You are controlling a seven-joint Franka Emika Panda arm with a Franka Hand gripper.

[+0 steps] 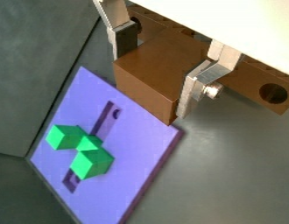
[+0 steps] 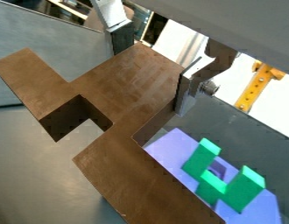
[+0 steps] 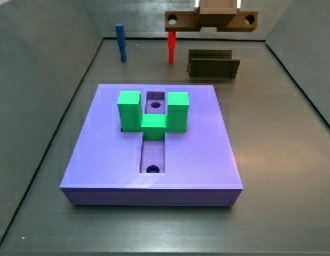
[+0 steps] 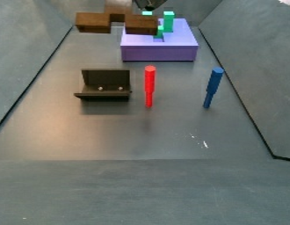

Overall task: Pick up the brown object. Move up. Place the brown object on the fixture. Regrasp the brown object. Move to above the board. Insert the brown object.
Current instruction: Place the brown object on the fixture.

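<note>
My claw [image 1: 165, 61] is clamped on the brown object [image 3: 212, 18], carried high in the air. The fixture [image 3: 213, 64] sits empty below it, the board [image 3: 154, 140] farther off. Pickup and lift look done; placing, regrasping and insertion remain.

Colours on the grey floor
Tan-brown bar [image 1: 171, 74] in silver gripper [image 1: 168, 54]; lavender board [image 3: 154, 150], green block [image 3: 152, 110]; olive-brown fixture [image 3: 213, 64]; red peg [image 3: 171, 44], blue peg [image 3: 121, 43].
</note>
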